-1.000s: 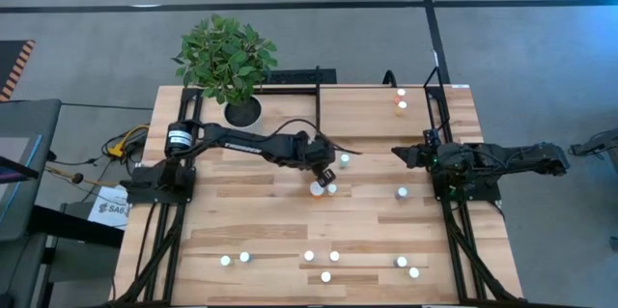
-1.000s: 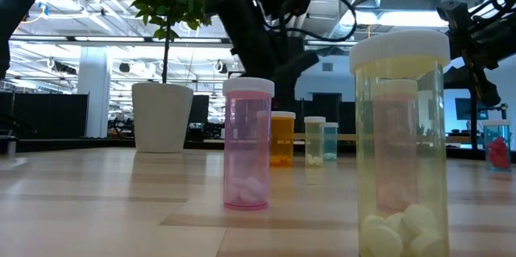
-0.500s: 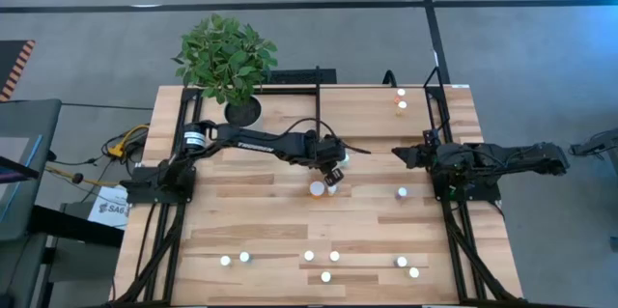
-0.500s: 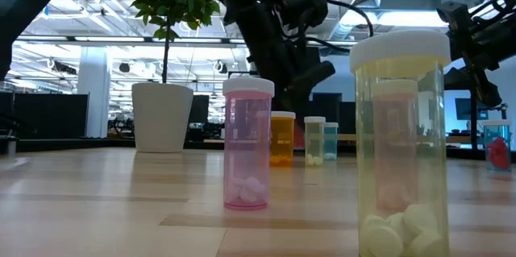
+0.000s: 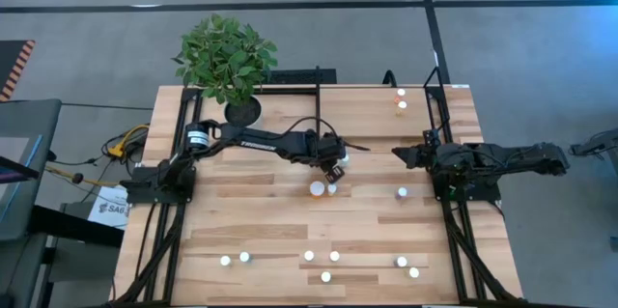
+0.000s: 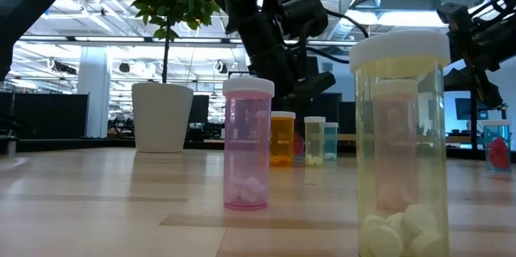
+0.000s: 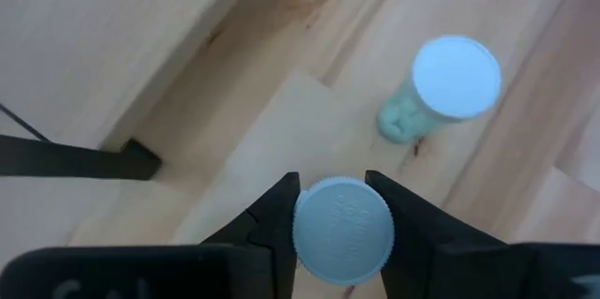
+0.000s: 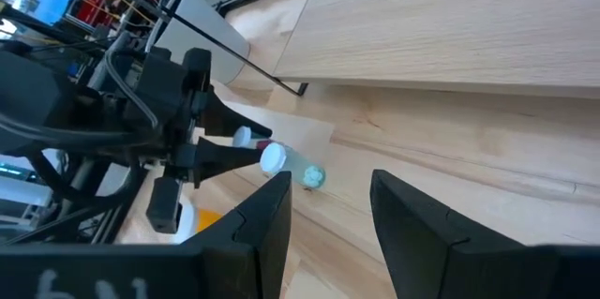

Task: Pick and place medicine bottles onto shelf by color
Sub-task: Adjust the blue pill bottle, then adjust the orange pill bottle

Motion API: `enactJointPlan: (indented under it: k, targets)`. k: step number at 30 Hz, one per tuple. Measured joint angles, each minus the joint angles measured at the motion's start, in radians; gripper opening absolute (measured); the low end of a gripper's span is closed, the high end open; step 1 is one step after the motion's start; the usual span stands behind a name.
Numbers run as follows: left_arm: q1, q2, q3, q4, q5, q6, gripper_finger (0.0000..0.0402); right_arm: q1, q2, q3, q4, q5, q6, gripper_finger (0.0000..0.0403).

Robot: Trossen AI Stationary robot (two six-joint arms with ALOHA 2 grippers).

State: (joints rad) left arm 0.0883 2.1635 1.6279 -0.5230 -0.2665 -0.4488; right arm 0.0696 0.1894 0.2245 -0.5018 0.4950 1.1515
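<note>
My left gripper (image 5: 334,167) hangs over the table's middle, just off the near left corner of the shelf (image 5: 372,115), shut on a white-capped medicine bottle (image 7: 343,231) with a reddish body (image 8: 264,145). A greenish bottle (image 7: 450,83) stands on its base on the table close beside it. Two more bottles (image 5: 316,188) stand just nearer. Two bottles (image 5: 402,103) stand on the shelf's far right part. My right gripper (image 5: 398,154) waits at the table's right, open, with nothing between its fingers (image 8: 272,215). My left gripper pinches the bottle's round white cap (image 7: 302,229) between its two fingers (image 7: 277,215), one on each side of the rim. The fingers come steeply from above, slanting toward the shelf. The bottle stands roughly upright under them. I cannot tell whether its base touches the table.
Several bottles (image 5: 325,276) stand in a loose row near the table's front edge, and one stands alone (image 5: 402,192) at mid right. A potted plant (image 5: 228,62) stands at the far left. Black bars (image 7: 75,158) frame the shelf.
My left gripper has gone a little toward the table's right edge and the shelf, and has sunk somewhat, staying shut on the bottle's cap.
</note>
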Motion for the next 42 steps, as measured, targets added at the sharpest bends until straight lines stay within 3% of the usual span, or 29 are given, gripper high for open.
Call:
enactJointPlan:
  k: [18, 31, 42]
  targets:
    - [0.008, 0.0, 0.0, -0.001, -0.002, -0.034, 0.0108, 0.0, 0.0, 0.0, 0.0, 0.0, 0.0, 0.017]
    - [0.014, -0.007, 0.0, -0.005, -0.012, -0.059, 0.0182, 0.0, 0.0, 0.0, 0.0, 0.0, 0.0, 0.017]
    - [0.001, -0.014, 0.254, -0.318, -0.002, -0.125, 0.022, 0.0, 0.0, 0.0, 0.001, 0.0, 0.0, 0.017]
